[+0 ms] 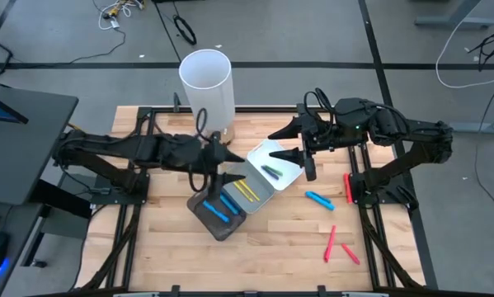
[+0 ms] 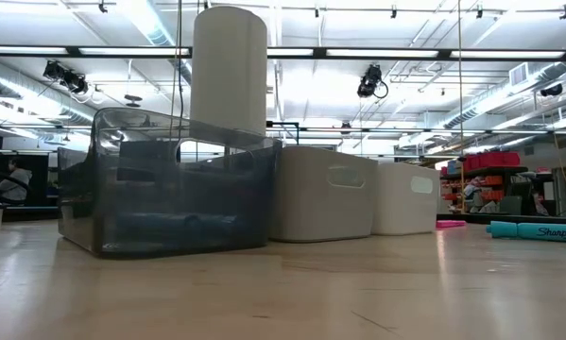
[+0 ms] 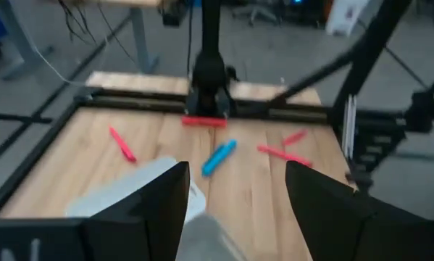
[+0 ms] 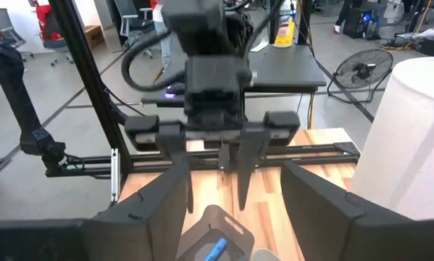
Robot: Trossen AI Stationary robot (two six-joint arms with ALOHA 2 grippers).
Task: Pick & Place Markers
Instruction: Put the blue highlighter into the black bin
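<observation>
Three trays stand in a slanted row. The dark tray [image 1: 218, 216] holds blue markers [image 1: 216, 208], the grey tray [image 1: 253, 195] yellow markers [image 1: 245, 190], and the white tray [image 1: 278, 163] dark ones [image 1: 271, 172]. Loose on the wood lie a blue marker [image 1: 318, 199] and red markers [image 1: 348, 187] [image 1: 330, 242] [image 1: 350, 254]. My left gripper [image 1: 234, 167] hovers open above the dark and grey trays with nothing between its fingers. My right gripper [image 1: 278, 145] hovers open above the white tray, facing the left gripper [image 4: 220, 174]. The low view shows no gripper.
A tall white cylinder [image 1: 205, 87] stands at the table's far edge behind the trays. Bare wood lies along the near edge [image 1: 255, 264]. The black frame rails [image 1: 370, 206] run along the table's sides. The loose blue marker [image 3: 218, 157] and red ones [image 3: 122, 143] lie on the right half.
</observation>
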